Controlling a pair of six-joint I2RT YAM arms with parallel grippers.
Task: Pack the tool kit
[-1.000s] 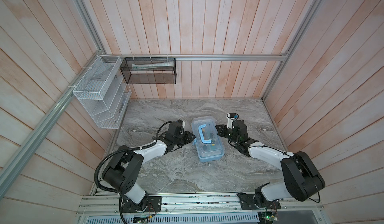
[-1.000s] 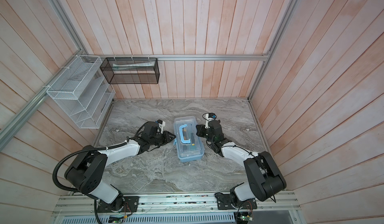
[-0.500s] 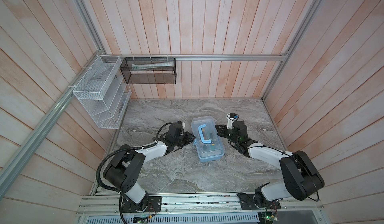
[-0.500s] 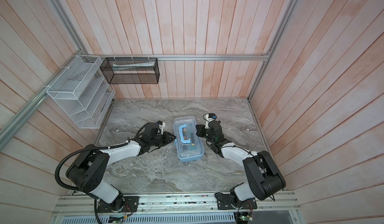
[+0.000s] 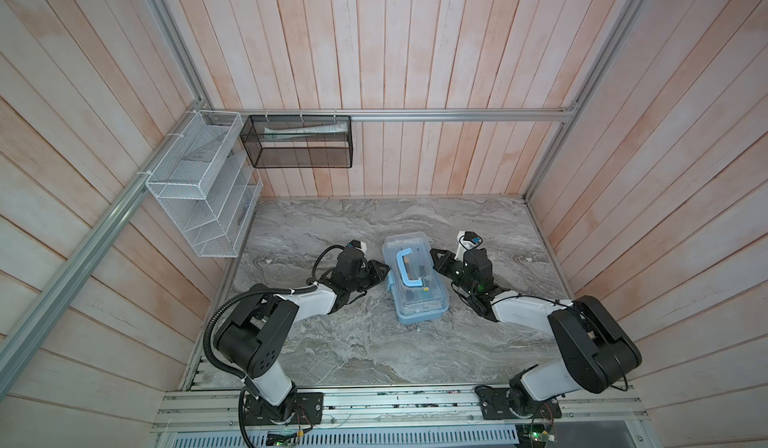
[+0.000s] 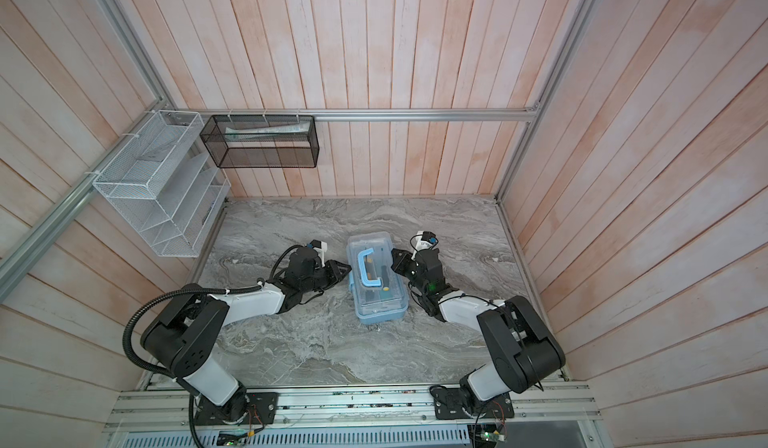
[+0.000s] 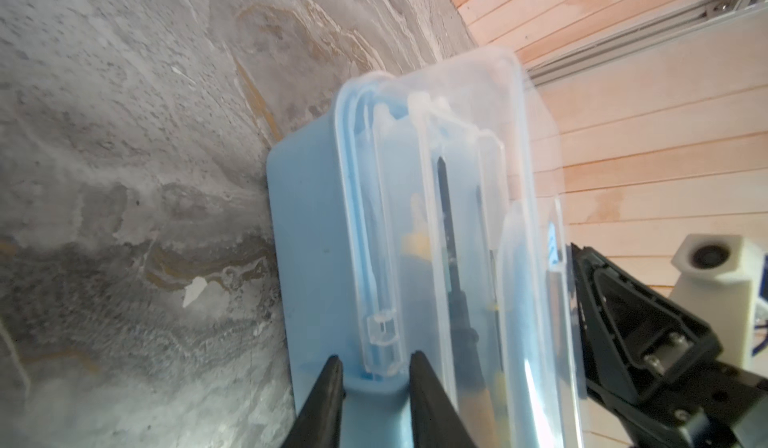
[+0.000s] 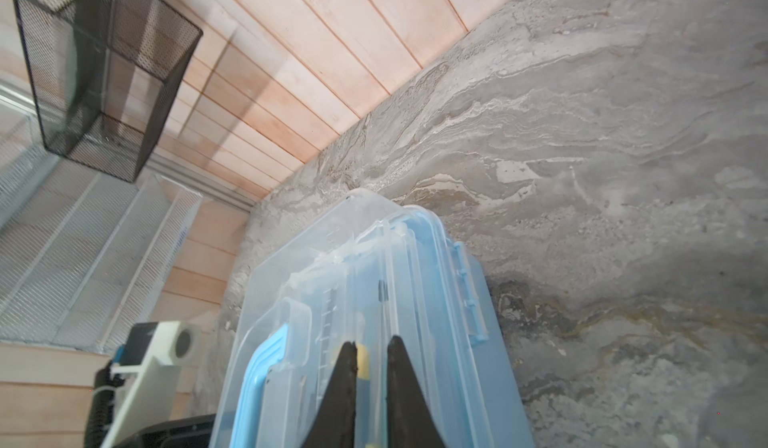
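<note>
The tool kit (image 5: 415,296) (image 6: 376,296), a light-blue case with a clear lid, lies in the middle of the marble table with the lid down. Its blue handle (image 5: 409,269) lies flat on top. Dark tools show through the lid (image 7: 449,217). My left gripper (image 5: 384,277) (image 7: 376,367) is at the case's left long side, part open at the light-blue latch (image 7: 374,396), one finger on each side of it. My right gripper (image 5: 432,254) (image 8: 371,348) is at the opposite side. It is shut, its tips against the clear lid's edge (image 8: 374,292), holding nothing.
A white wire-mesh rack (image 5: 203,200) hangs on the left wall. A black mesh basket (image 5: 299,142) (image 8: 104,71) hangs on the back rail with a pale tube inside. Wooden walls close in the table (image 5: 374,342) on three sides.
</note>
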